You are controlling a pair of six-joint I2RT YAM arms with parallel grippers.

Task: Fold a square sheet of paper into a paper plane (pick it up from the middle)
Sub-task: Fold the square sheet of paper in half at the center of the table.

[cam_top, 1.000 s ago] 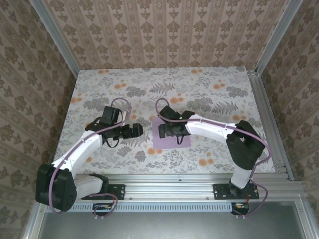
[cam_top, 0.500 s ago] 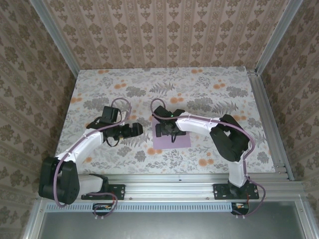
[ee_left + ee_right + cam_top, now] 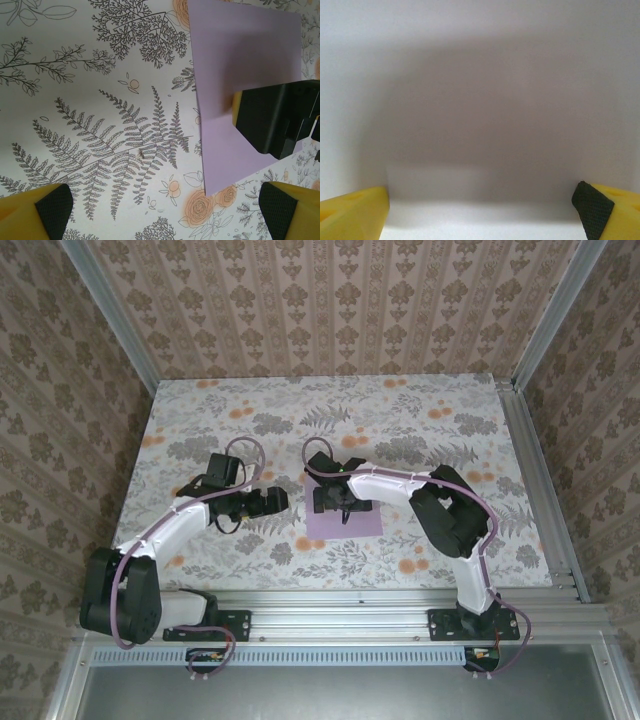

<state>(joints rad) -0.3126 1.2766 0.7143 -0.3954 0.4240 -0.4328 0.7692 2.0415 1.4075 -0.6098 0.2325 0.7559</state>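
The square sheet of paper (image 3: 362,524) is plain lavender and lies flat and unfolded on the floral tablecloth (image 3: 420,430), just in front of the table's middle. My right gripper (image 3: 335,502) points down over the sheet's middle, open. In the right wrist view its yellow fingertips (image 3: 353,215) straddle the paper (image 3: 480,100) close up, with nothing between them. My left gripper (image 3: 280,500) hovers open just left of the sheet. In the left wrist view the sheet (image 3: 240,60) lies at the upper right, with the right gripper's black body (image 3: 277,117) on it. The paper plane is not yet folded.
Aluminium rails (image 3: 530,470) frame the table on the right and along the near edge. Patterned walls close in the back and both sides. Bare tablecloth (image 3: 100,125) stretches left of the sheet and behind it.
The right arm has folded in and its gripper has come down closer onto the sheet's middle, shifting slightly left. The left gripper has barely moved.
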